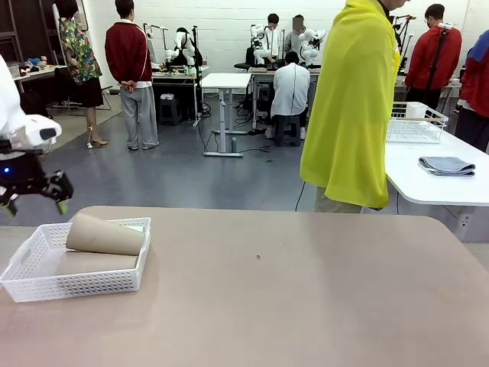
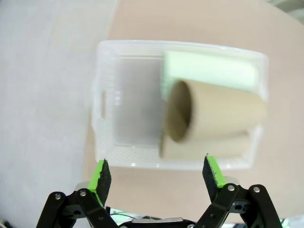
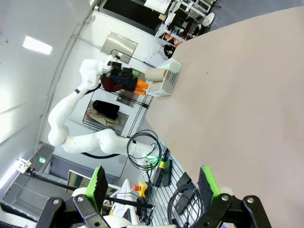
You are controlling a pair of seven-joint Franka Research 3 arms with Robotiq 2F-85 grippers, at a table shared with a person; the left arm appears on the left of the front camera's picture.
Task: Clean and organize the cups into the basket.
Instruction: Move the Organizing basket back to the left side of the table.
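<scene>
- Nearest the front camera: smooth pinkish-tan surface [image 1: 306, 290], bare across its middle and right, one tiny dark speck near the centre.
- At its left end, shallow rectangular white plastic basket with small-holed lattice sides [image 1: 46, 284], resting flat on the surface close to the left edge.
- Inside the basket, three tapered paper cups, all lying on their sides: one plain kraft-brown cup [image 1: 105, 235] on top, tilted, its wide end toward the left rim; a second kraft-brown cup [image 1: 95, 262] flat beneath it; a pale mint-green cup [image 1: 134, 227] behind them at the far rim, mostly hidden in the front view.
- From the left wrist view, looking straight down: open mouth of the top brown cup [image 2: 179, 111] facing the camera, mint-green cup [image 2: 209, 71] alongside it against one long wall, left part of the basket [image 2: 109, 104] bare.
- Left gripper [image 1: 34, 197], black with green pads, hanging in the air above and beyond the basket's left end, apart from it; jaws spread wide, nothing between them.
- Right gripper [image 3: 152, 186] raised well away from the basket, over the surface's near edge; jaws fully apart and holding nothing.
- Beyond the far edge, person in a bright yellow garment [image 1: 351, 107], standing.
</scene>
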